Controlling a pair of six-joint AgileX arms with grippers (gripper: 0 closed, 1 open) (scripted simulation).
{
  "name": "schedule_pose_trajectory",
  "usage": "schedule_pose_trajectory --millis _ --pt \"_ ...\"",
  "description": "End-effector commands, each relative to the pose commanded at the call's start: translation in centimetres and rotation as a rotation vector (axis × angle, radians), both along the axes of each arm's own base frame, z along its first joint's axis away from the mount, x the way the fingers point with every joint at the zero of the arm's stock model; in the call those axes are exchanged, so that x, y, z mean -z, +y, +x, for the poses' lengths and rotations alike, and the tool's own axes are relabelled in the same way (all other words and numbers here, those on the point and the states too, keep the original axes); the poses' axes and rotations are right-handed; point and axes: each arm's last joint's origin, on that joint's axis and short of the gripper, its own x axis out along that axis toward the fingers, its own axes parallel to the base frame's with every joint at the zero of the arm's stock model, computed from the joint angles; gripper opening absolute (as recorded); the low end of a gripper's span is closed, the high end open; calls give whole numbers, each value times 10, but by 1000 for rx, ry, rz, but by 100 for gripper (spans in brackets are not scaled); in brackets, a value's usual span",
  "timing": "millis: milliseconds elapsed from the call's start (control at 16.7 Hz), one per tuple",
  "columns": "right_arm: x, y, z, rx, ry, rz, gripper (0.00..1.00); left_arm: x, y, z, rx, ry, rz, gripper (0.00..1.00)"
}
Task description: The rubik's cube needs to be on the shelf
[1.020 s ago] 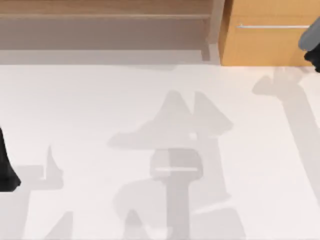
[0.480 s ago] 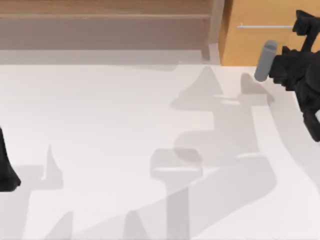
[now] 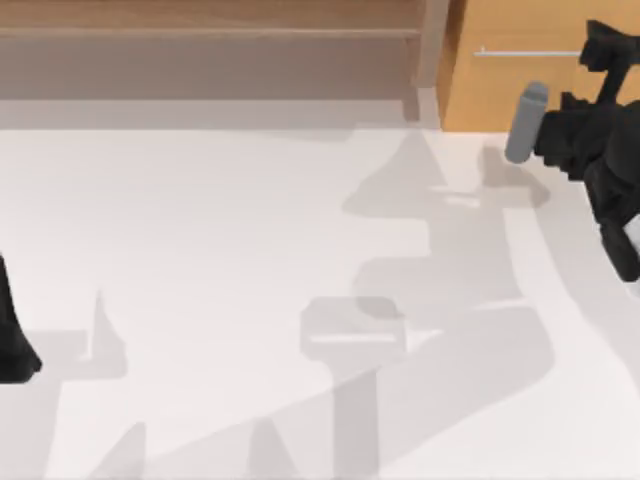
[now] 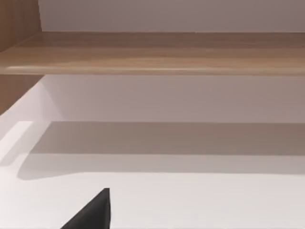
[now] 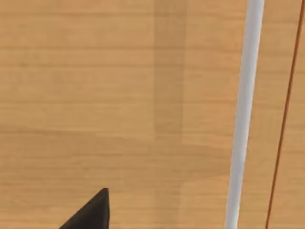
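One shelf (image 3: 210, 32), one drawer (image 3: 520, 95) with one handle (image 3: 525, 52), two arms; cube location: can't tell. Shelf: long light-brown board along the table's far edge, grey recess beneath, upright post (image 3: 432, 45) at its right end, just beside the drawer. Drawer: orange wood, far right, thin metal handle running across the front. Table (image 3: 200, 250): plain white, crossed by soft grey arm shadows, heaviest at centre and right. Left wrist view: shelf board (image 4: 157, 52) seen edge-on above the pale recess, white table (image 4: 190, 200) below, one dark fingertip (image 4: 93, 212) at the frame edge. Right wrist view: close on the drawer front (image 5: 95, 95), handle (image 5: 243, 114) crossing the frame as a pale bar, one dark fingertip (image 5: 93, 212) at the edge. Left arm (image 3: 12, 330) parked at the table's left edge, near side; jaw state: can't tell. Right arm (image 3: 600, 150) at the far right, reaching over the table edge up against the drawer front, grey cylinder link (image 3: 525, 122) angled toward the drawer, black wrist near the handle's right end; jaw state: can't tell.
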Motion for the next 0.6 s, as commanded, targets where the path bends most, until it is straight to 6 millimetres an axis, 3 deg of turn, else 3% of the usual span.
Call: schedule_pose_trajectory --millis 360,600 --pt "0 1 22 -2 -2 -1 100 0 0 0 0 0 0 100" --pt "0 1 23 -2 -2 -1 100 0 0 0 0 0 0 100"
